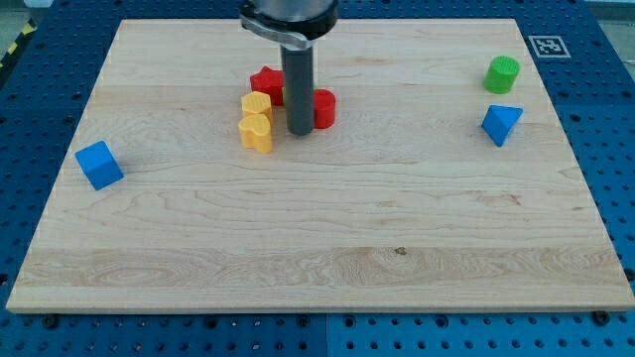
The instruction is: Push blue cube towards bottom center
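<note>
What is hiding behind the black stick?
Behind my tip peek two red blocks: a star-like one at its left, a round one at its right. The rod covers whatever lies between them.

Rod [299,89] partly hides red cylinder [323,108].

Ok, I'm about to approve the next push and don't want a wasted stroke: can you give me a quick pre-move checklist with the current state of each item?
1. Blue cube located, at the view's left edge: ok.
2. My tip beside the cube: not ok, it is among the red blocks and yellow blocks.
3. Tip on the cube's upper-left side: not ok.
4. Board bare toward bottom center: ok.
5. Blue pyramid-like block not confused with target: ok.
</note>
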{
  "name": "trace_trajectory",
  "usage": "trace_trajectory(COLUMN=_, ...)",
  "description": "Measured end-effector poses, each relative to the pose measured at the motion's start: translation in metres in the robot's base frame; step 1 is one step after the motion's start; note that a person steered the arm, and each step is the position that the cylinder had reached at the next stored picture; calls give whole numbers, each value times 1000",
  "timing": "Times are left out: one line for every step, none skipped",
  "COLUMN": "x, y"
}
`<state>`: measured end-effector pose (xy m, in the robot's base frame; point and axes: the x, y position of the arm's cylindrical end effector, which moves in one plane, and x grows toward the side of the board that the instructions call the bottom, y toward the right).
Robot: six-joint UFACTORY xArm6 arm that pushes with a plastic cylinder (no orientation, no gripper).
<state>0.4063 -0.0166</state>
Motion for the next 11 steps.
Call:
trace_trajectory(x=0, y=17)
trace_trajectory(x=3, y=21)
trace_trajectory(x=36, y=24)
trace_trajectory(x=80, y=21)
trace_trajectory(x=119, y=-16)
trace_trajectory(x=152, y=-88)
trace_trajectory(x=166, y=-173)
trace_trajectory(x=162, y=-268)
trace_trajectory(x=154, y=-288)
trace_trajectory(x=139, y=-288)
trace_trajectory(x=99, y=-288)
